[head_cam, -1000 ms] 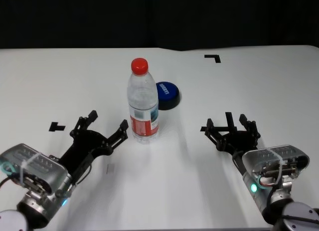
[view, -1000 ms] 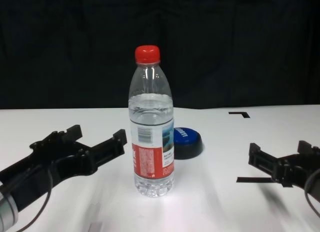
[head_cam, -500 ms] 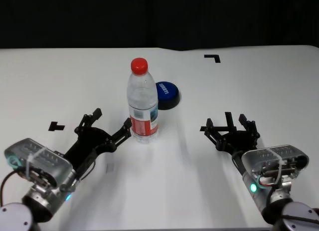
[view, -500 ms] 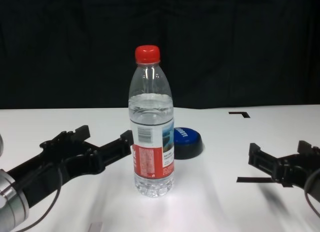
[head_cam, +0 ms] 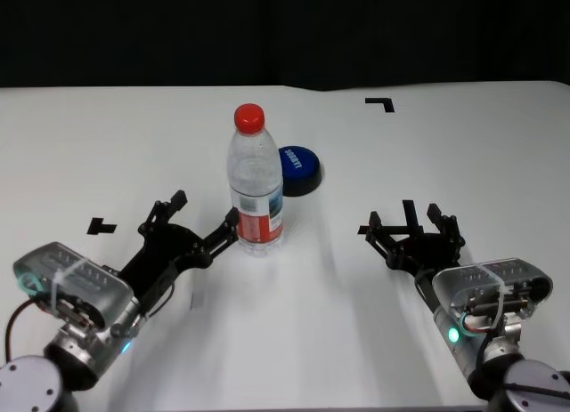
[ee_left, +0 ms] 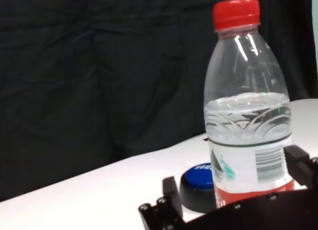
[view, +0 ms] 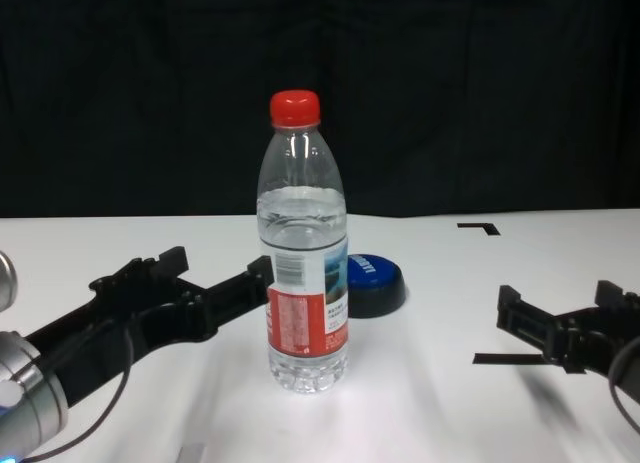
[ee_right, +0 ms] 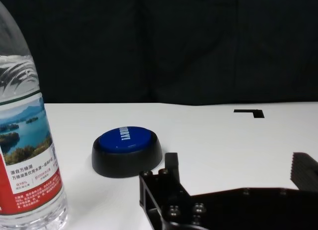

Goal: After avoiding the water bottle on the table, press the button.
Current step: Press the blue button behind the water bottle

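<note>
Silver wrists, black pronged pincers (head_cam: 200, 223)

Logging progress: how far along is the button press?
Nothing done yet: the button is unpressed behind the upright water bottle. In hand: the open left gripper sits beside the bottle's label. Left: clear the bottle, press. The right gripper is parked, open.

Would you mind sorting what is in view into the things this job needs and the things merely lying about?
Needed for the job:
- water bottle, upright, to be avoided
- button, behind the bottle
- left gripper, open, beside the bottle
- table

Not in use:
- right gripper, open, off to the right
- black tape marks on the table
</note>
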